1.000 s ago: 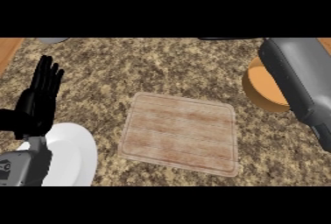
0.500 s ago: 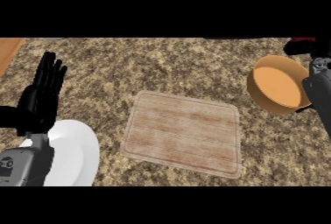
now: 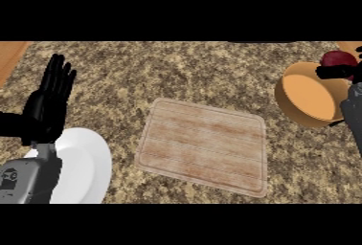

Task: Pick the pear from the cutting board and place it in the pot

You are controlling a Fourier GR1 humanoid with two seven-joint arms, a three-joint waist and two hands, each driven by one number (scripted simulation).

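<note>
Nearest, a white plate (image 3: 84, 167) lies at the counter's (image 3: 176, 72) left, beside the resting left hand (image 3: 46, 103), whose fingers are straight and upright. The cutting board (image 3: 205, 146) lies mid-counter. Farther right, the right hand's (image 3: 336, 72) fingers curl round the dark red pear (image 3: 341, 58) at the orange pot's (image 3: 311, 95) far rim.

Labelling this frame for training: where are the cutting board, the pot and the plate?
cutting board (image 3: 205, 143), head view, middle of its wooden top.
pot (image 3: 311, 95), head view, bare inner floor.
plate (image 3: 81, 167), head view, bare white face.
</note>
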